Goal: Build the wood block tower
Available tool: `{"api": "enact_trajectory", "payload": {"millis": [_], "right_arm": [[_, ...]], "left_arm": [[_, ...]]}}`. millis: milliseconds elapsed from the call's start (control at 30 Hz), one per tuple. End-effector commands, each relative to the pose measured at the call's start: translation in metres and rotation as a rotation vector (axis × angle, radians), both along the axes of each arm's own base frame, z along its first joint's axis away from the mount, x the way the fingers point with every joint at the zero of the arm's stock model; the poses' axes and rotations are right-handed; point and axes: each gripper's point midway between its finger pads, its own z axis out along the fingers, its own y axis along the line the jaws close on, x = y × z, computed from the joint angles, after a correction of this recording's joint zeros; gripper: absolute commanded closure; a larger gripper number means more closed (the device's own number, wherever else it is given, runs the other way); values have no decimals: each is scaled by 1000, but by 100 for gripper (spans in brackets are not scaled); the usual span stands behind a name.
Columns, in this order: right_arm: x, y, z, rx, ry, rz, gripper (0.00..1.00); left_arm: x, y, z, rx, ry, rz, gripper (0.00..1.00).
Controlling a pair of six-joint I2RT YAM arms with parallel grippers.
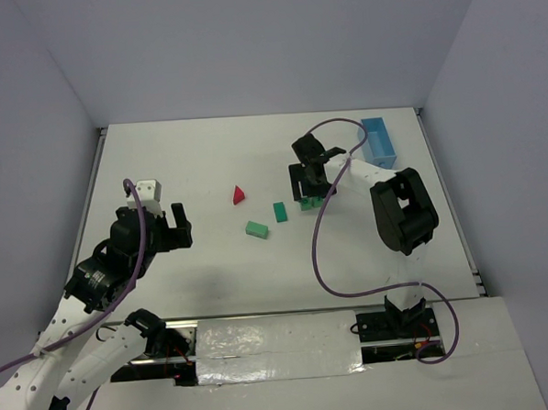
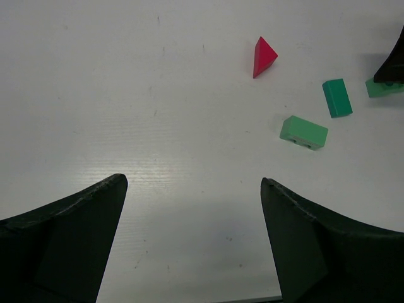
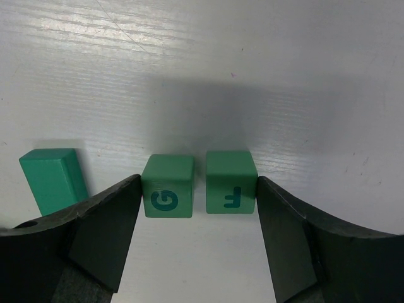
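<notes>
Blocks are spread over the middle of the white counter, none stacked. A red triangle lies on its side farthest left. To its right and nearer the arms rests a flat green block. Just beyond that, apart from it, is a second green block.

The right claw reaches down over the last two pieces. The right wrist view shows them as a G cube and an F cube. They sit side by side on the counter with a thin gap between them. The right claw is spread wide with one finger outside each cube, so the pair lies between the jaws. Whether the fingers touch the cube sides I cannot tell. The second green block lies just left of the left finger.

The left claw hovers over bare counter well left of the blocks. Its jaws are wide and hold nothing. Its camera sees the triangle and both green blocks ahead.

A blue tray sits at the far right, beyond the right arm.
</notes>
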Motion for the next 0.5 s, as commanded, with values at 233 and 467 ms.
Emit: {"api": "enact_trajectory", "payload": {"millis": [233, 467], "right_arm": [[-3, 1, 4, -9, -5, -3, 24], [-4, 1, 5, -7, -7, 4, 29]], "left_arm": [[4, -3, 9, -4, -42, -19, 0], [4, -3, 9, -5, -42, -16, 1]]}}
